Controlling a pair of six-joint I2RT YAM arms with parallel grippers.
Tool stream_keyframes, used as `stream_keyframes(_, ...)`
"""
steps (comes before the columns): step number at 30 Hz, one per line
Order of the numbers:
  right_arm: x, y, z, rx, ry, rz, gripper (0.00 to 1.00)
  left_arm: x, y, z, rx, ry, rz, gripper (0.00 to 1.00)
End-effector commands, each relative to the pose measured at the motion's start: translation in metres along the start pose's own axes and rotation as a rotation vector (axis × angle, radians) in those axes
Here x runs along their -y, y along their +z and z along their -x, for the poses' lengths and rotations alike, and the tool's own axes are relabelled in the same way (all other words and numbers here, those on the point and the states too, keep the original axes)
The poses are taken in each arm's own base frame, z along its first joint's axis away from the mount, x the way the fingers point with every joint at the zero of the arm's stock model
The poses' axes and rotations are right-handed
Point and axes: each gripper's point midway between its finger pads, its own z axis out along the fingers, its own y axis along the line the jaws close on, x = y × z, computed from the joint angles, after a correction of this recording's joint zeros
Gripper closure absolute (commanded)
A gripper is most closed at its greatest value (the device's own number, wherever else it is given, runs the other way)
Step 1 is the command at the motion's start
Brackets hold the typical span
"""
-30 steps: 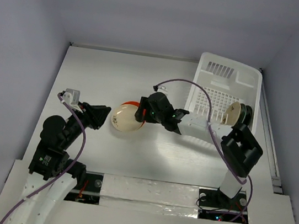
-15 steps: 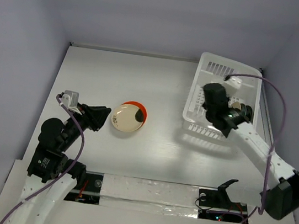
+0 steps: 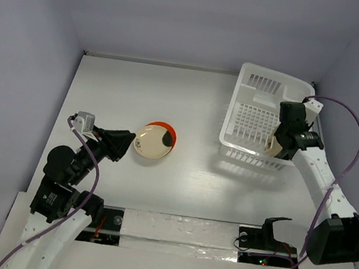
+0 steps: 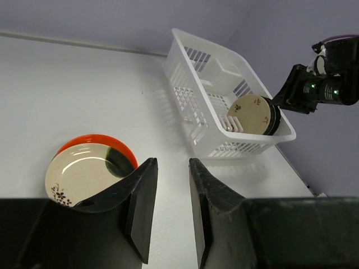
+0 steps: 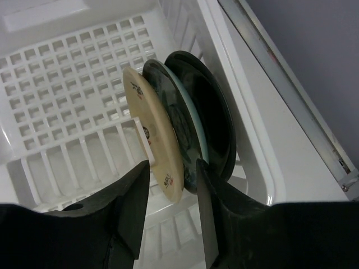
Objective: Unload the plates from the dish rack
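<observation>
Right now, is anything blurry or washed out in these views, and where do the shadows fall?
Top view: sharp and evenly lit; the rack casts a soft shadow on its near side. Left wrist: the table plates are crisp, its own jaws dark and soft. Right wrist: the racked plates are sharp, the near jaws dark and blurred.

White rack [image 3: 260,85]; cream plate [image 5: 154,140], small dark print; black plates [image 5: 216,123]; orange-red plate [image 4: 98,138].

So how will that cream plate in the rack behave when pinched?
Probably stiff: the cream plate holds its thin rim straight. Likely slippery: its face looks smooth. Standing on edge beside the dark plates, it may tip or roll once lifted.
</observation>
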Motion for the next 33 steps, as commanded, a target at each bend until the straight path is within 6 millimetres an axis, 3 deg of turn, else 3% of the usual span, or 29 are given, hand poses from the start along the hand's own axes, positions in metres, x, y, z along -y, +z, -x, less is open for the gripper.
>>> stream_keyframes(1, -0.008, -0.001, 0.023, 0.009, -0.008, 0.044, 0.57, 0.008, -0.002, 0.011, 0.045, 0.007, -0.031, 0.74)
stream_keyframes(8, -0.012, 0.022, 0.025, -0.033, -0.02, 0.032, 0.62, 0.008, -0.004, 0.013, 0.054, 0.008, -0.027, 0.74)
stream_keyframes(13, -0.017, 0.049, 0.004, -0.117, -0.076, 0.007, 0.62, 0.01, -0.004, 0.012, 0.053, 0.008, -0.033, 0.74)
stream_keyframes(16, -0.018, 0.054, 0.001, -0.126, -0.087, -0.003, 0.76, 0.009, -0.005, 0.012, 0.053, 0.007, -0.03, 0.74)
stream_keyframes(23, -0.003, 0.026, 0.016, -0.088, -0.153, -0.026, 0.99, 0.009, -0.004, 0.012, 0.05, 0.007, -0.032, 0.74)
stream_keyframes(33, -0.003, -0.013, 0.012, -0.067, -0.326, -0.124, 1.0, 0.009, -0.002, 0.01, 0.043, 0.006, -0.029, 0.73)
